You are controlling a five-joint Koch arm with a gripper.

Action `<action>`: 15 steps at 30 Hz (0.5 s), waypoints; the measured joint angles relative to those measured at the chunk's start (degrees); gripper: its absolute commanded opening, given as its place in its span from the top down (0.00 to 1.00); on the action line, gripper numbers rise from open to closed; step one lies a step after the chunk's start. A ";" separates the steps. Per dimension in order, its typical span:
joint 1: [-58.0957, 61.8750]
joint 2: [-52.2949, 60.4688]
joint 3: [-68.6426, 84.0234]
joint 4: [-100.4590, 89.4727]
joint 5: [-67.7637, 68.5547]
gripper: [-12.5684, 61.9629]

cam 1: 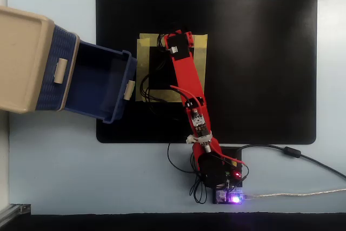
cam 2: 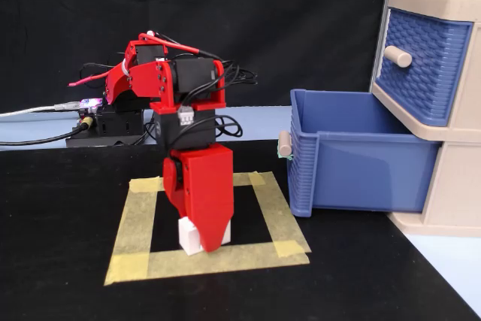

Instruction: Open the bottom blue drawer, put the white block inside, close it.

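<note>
**Red tool down on the white block, bottom drawer standing open**

The white block (cam 2: 189,235) sits inside a square of yellow masking tape (cam 2: 135,219) on the black mat (cam 1: 259,63), near the square's front edge in the fixed view. Only its left end and a bit of its right end show; the rest is hidden behind the red tool (cam 2: 209,242), which stands on it from above. The broad red finger covers the other one, so whether the tool is clamped on the block or merely around it cannot be told. In the overhead view the arm hides the block completely.

The bottom blue drawer (cam 2: 361,171) is pulled far out of the beige cabinet (cam 2: 451,186), just beside the tape square. What shows of its inside is bare blue plastic; the fixed view cuts off its floor. Its small beige handle (cam 2: 284,143) faces the arm. The upper blue drawer (cam 2: 421,65) is shut.

No legible writing shows anywhere on the pale bench (cam 1: 65,171).
</note>
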 measured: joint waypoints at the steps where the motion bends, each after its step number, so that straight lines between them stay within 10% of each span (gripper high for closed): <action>1: -0.18 1.93 0.00 0.53 1.41 0.94; 8: -9.93 29.53 -0.35 5.27 20.74 0.94; 15: -33.22 32.52 -0.79 1.49 15.21 0.94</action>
